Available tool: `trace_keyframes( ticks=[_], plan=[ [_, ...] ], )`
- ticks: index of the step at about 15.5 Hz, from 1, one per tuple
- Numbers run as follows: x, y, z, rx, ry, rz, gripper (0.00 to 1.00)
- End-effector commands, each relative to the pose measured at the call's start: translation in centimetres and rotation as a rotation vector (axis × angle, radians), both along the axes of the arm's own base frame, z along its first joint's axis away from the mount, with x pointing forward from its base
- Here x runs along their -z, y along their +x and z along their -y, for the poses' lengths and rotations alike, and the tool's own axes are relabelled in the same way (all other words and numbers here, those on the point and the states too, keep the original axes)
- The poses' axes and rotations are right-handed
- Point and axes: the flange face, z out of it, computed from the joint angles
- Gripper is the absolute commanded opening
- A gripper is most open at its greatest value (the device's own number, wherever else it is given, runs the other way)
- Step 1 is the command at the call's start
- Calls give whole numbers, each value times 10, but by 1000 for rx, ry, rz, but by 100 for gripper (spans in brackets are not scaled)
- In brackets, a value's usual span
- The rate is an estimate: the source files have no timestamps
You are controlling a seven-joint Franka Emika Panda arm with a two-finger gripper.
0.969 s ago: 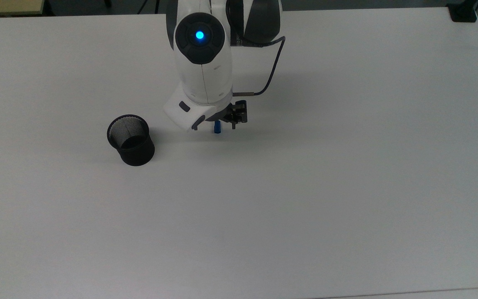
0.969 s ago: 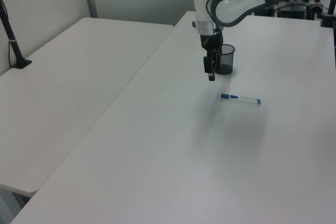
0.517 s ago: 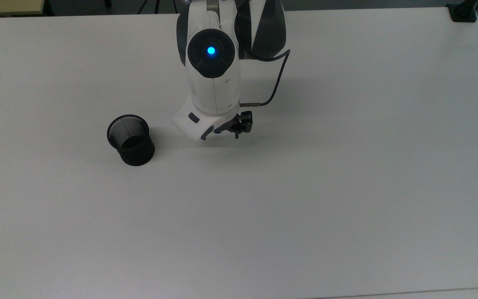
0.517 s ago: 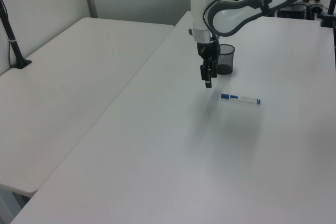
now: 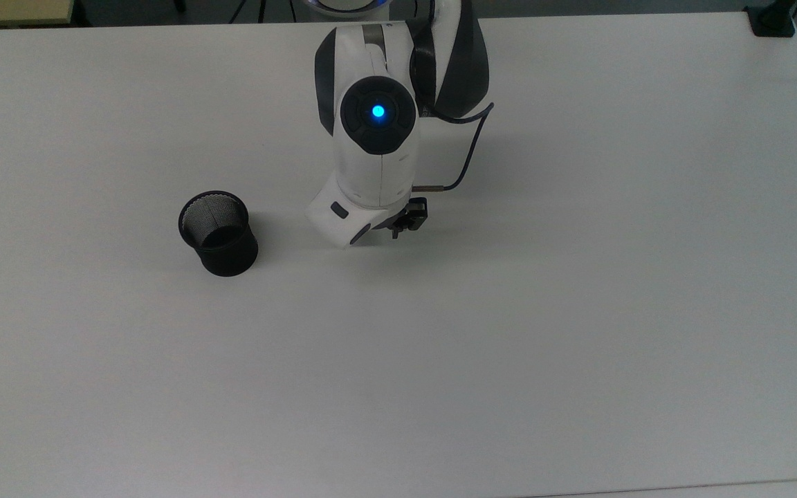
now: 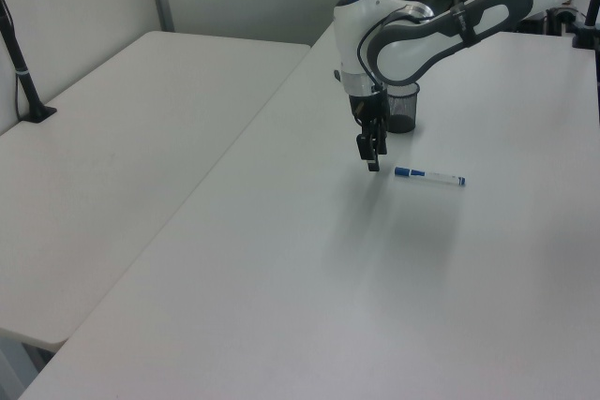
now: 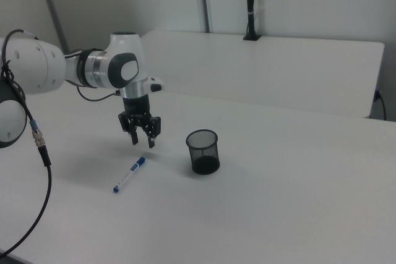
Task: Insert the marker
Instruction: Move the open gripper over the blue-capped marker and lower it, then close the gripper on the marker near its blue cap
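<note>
open gripper hangs above the marker on the white table

the gripper (image 7: 142, 139) hovers with fingers spread and nothing held, just above the capped end of the marker (image 7: 129, 175), which lies flat on the table (image 7: 278, 214). the black mesh cup (image 7: 203, 151) stands upright near the marker, to the right view's right.

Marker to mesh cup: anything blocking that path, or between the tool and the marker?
Nothing visible. The marker lies flat on bare table, the tool hangs open just above its capped end, and the black mesh cup stands upright, apart, on the right view's right.
</note>
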Motion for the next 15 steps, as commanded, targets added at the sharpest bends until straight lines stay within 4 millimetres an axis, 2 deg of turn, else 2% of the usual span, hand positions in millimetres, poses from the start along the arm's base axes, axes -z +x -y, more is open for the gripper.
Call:
trace_keyframes(
  ticks=[1,4,6,8,10,12,15],
  plan=[
    [3,-5,-4,-35,-27,-7,60],
    [10,-9,-6,-39,-30,-24,59],
    [19,-18,-21,-65,-36,-51,59],
    [24,-26,-22,-100,-44,-114,59],
    [17,-32,-21,-145,-44,-158,59],
    [-1,-34,-13,-153,-38,-163,59],
    [-6,-37,-9,-155,-45,-175,59]
  ],
)
